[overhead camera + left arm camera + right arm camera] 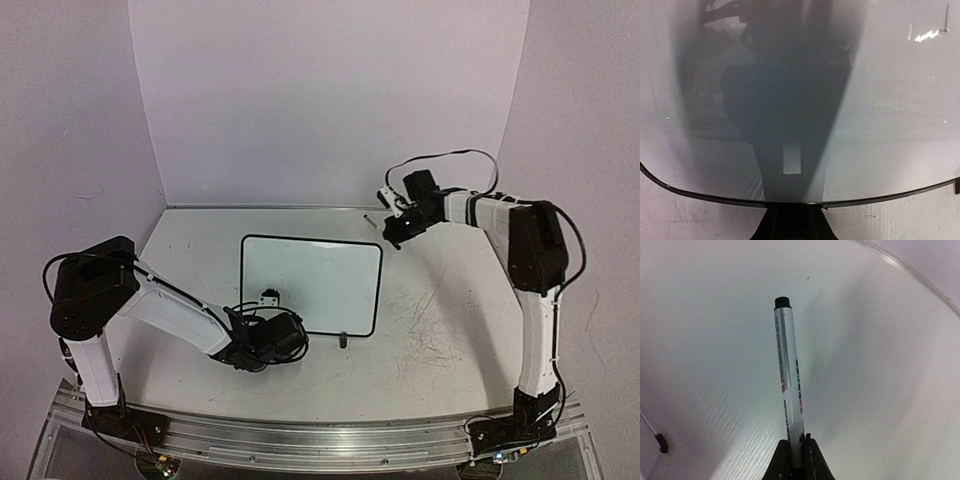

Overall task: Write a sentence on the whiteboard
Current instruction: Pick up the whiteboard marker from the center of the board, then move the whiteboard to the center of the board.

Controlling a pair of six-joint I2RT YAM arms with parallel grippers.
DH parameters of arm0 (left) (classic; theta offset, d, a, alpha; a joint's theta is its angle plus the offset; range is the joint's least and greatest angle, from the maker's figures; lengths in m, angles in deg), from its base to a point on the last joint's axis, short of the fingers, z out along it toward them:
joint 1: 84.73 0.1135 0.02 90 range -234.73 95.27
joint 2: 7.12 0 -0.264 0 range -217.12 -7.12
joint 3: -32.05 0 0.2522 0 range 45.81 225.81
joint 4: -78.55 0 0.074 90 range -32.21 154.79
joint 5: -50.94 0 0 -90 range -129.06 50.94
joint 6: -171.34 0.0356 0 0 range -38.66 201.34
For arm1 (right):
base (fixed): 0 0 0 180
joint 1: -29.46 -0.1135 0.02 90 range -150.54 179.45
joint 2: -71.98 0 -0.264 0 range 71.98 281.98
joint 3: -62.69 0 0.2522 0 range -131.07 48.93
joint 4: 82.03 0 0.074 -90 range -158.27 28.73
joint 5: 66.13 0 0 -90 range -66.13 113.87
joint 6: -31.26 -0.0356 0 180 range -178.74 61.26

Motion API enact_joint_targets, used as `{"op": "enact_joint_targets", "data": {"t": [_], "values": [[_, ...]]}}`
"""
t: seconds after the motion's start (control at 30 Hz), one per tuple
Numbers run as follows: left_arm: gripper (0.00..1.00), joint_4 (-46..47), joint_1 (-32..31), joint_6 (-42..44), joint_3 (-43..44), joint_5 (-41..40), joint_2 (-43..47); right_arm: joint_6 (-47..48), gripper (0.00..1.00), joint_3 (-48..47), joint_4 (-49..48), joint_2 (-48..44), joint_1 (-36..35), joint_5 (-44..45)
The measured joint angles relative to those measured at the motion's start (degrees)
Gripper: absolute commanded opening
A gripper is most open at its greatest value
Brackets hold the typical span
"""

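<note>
The whiteboard (320, 270) lies flat in the middle of the table, black-framed and blank; no sentence shows on it. My left gripper (268, 330) sits at the board's near left edge. In the left wrist view its dark fingers (792, 215) are closed against the board's frame, and the white surface (880, 125) fills the view. My right gripper (392, 238) hovers above the table past the board's far right corner. In the right wrist view it (800, 450) is shut on a silver marker (790, 375) with a black end, pointing away from the fingers.
The scuffed white tabletop (440, 330) has grey scribble marks right of the board. A small dark object (368, 219) shows in the right wrist view (661, 442). A black foot (343, 340) sticks out at the board's near edge.
</note>
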Motion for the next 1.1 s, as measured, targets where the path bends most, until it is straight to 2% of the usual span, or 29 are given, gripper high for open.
{"op": "enact_joint_targets", "data": {"t": [0.13,0.37,0.6,1.03,1.1], "values": [[0.00,-1.1,-0.9,-0.5,3.6,-0.6,-2.6,-7.1,0.00,12.1,-6.3,-17.3,3.6,4.0],[0.00,-5.7,-3.8,-5.3,13.5,-2.6,-9.4,-13.2,0.00,20.3,-13.0,-37.3,8.6,13.3],[0.00,-11.7,-5.8,-10.4,25.4,-3.0,-16.4,-15.7,0.00,23.8,-12.6,-45.0,7.9,14.1],[0.00,-20.1,-9.0,-23.8,40.1,-6.9,-25.2,-18.5,0.00,25.7,-9.1,-58.3,6.1,6.6],[0.06,-20.6,-9.7,-24.5,41.9,-7.3,-26.3,-19.0,0.00,26.5,-8.7,-60.3,5.3,5.3]]}}
